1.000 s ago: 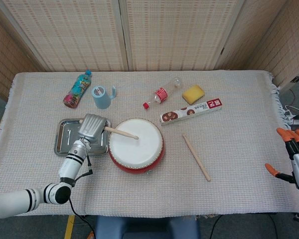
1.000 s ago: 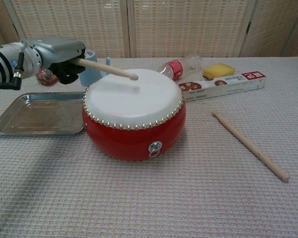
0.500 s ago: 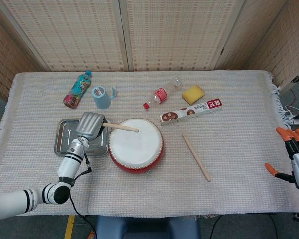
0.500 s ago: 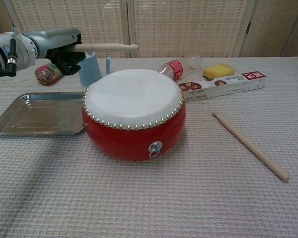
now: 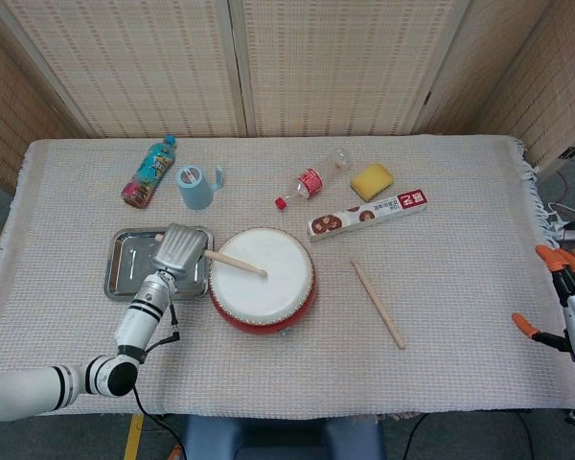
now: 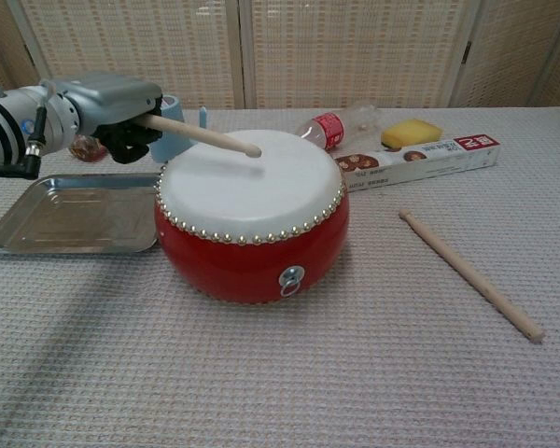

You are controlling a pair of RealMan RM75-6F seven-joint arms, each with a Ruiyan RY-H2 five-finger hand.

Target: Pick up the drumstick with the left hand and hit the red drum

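Note:
The red drum (image 5: 263, 281) (image 6: 252, 213) with its white skin stands mid-table. My left hand (image 5: 178, 251) (image 6: 112, 107) grips a wooden drumstick (image 5: 234, 262) (image 6: 198, 136) just left of the drum. The stick slopes down to the right, its tip over or on the skin near the middle. A second drumstick (image 5: 378, 302) (image 6: 469, 273) lies loose on the cloth to the drum's right. My right hand (image 5: 573, 311) hangs off the table's right edge, fingers apart, holding nothing.
A metal tray (image 5: 125, 266) (image 6: 65, 215) lies left of the drum under my left wrist. Behind stand a blue cup (image 5: 196, 186), a colourful bottle (image 5: 149, 173), a clear bottle (image 5: 311, 179), a yellow sponge (image 5: 372, 180) and a long box (image 5: 368, 214).
The stick was raised level above the drum half a second ago; it has now swung back down onto the skin, as it was one second ago. The right hand stayed put.

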